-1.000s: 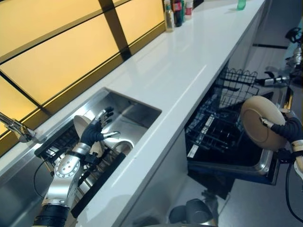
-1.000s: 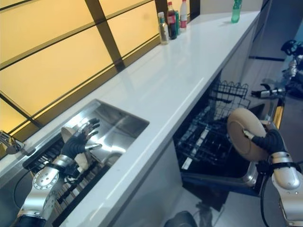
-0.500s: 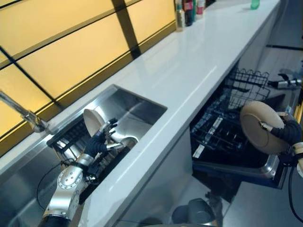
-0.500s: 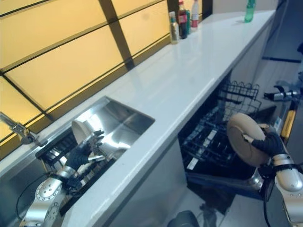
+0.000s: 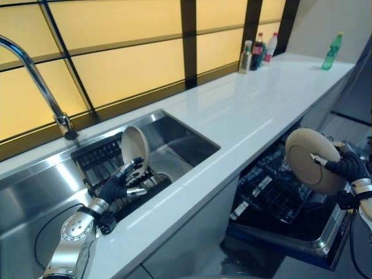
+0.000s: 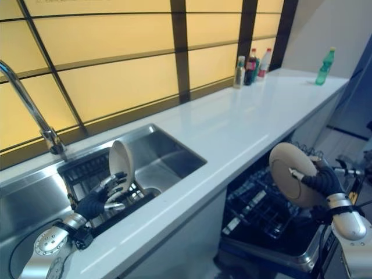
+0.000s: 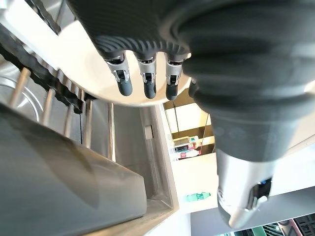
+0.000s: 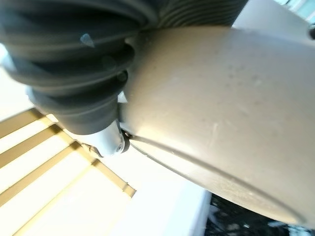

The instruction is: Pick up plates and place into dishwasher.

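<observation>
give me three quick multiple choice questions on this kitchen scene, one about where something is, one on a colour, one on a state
1. Where is the plate that the right robot hand holds?
A. flat on the counter
B. in the air above the open dishwasher rack
C. in the sink

2. What colour is the lone bottle at the far end of the counter?
A. green
B. blue
C. black

3. What state is the left robot hand in?
A. clamped round the tap
B. fingers relaxed by the upright plate in the sink rack
C. pressed flat on the counter

Answers:
1. B, the right robot hand grips the tan plate on edge over the dishwasher rack.
2. A, the green bottle stands apart from the others on the counter.
3. B, the left robot hand reaches with loose fingers toward the upright plate in the sink.
</observation>
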Controlling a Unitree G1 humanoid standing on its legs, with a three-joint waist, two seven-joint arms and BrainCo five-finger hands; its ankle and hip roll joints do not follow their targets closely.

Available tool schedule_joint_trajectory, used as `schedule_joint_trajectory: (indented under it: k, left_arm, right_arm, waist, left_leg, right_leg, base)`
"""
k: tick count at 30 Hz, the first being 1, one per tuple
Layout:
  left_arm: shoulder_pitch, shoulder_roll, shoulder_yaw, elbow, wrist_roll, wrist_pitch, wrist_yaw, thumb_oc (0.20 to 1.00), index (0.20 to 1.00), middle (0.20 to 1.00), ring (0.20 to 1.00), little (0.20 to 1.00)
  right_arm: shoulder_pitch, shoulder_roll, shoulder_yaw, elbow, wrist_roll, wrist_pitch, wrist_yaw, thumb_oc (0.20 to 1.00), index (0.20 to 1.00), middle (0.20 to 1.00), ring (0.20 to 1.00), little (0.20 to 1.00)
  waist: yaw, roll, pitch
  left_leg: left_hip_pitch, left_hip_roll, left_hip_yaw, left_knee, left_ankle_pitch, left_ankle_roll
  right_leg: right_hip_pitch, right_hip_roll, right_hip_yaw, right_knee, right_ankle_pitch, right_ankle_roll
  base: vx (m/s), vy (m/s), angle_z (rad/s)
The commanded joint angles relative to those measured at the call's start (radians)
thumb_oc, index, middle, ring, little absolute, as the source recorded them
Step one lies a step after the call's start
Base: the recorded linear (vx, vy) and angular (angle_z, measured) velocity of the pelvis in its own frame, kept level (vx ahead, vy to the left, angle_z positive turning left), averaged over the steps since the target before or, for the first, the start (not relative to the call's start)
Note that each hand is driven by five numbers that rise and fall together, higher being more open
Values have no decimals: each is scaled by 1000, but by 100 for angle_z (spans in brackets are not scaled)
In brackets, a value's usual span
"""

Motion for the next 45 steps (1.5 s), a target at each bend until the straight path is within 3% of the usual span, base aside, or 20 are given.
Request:
schedule_joint_trajectory:
  k: [1, 6, 13, 20, 27, 35, 45]
  left_arm:
    - [42, 83, 63, -53, 31, -8, -26, 1000, 1000, 1000, 1000, 1000]
    - [32, 130, 86, -89, 24, 16, -41, 1000, 1000, 1000, 1000, 1000]
    - [11, 158, 92, -120, 6, 52, -35, 1000, 1000, 1000, 1000, 1000]
    - [73, 114, 83, -127, 18, 38, -17, 1000, 1000, 1000, 1000, 1000]
    - [153, 51, 82, -103, 41, -17, -31, 1000, 1000, 1000, 1000, 1000]
    - [210, 11, 92, -99, 63, -23, -57, 1000, 1000, 1000, 1000, 1000]
    - [170, -7, 59, -83, 92, -26, -18, 1000, 1000, 1000, 1000, 1000]
  right_arm:
    - [-19, 18, -13, -27, 12, -4, -8, 200, 200, 200, 200, 200]
    - [-22, 58, 33, 49, 26, 62, -51, 200, 200, 200, 200, 200]
    - [-43, 86, 72, 159, 29, 59, -63, 200, 200, 200, 200, 200]
    - [5, 32, -15, 133, 38, 71, 19, 200, 200, 200, 200, 200]
    - [57, -3, -113, 91, 2, 85, 99, 200, 200, 200, 200, 200]
    - [103, -28, -200, 30, -48, 70, 149, 200, 200, 200, 200, 200]
    - [-36, -93, -242, -27, -36, 83, 113, 200, 200, 200, 200, 200]
  waist:
    - [27, -48, -24]
    - [47, -38, 27]
    - [52, 4, 69]
    - [25, 53, 87]
    - [14, 86, 91]
    - [16, 94, 86]
    - [33, 101, 136]
  left_leg:
    - [-191, -42, -25, 201, -30, 127]
    - [-302, -14, -52, 297, -37, 134]
    - [-397, -1, -72, 359, -10, 129]
    - [-417, -19, -75, 344, 27, 111]
    - [-406, -29, -87, 322, 79, 85]
    - [-391, -28, -99, 313, 120, 64]
    - [-421, -15, -141, 285, 165, 40]
  right_leg:
    - [77, -31, 9, -248, 150, 119]
    - [32, -27, -11, -204, 144, 117]
    - [-18, -23, -21, -157, 143, 106]
    - [-35, -29, -8, -136, 128, 82]
    - [-11, -22, -4, -145, 117, 49]
    - [14, -19, -3, -146, 117, 18]
    - [-20, -11, -17, -143, 133, -1]
  base:
    - [73, -103, 13]
    - [-58, -109, 23]
    - [-28, -67, 10]
    - [55, 1, -5]
    - [102, -18, -8]
    - [116, -21, -4]
    - [-7, -10, -1]
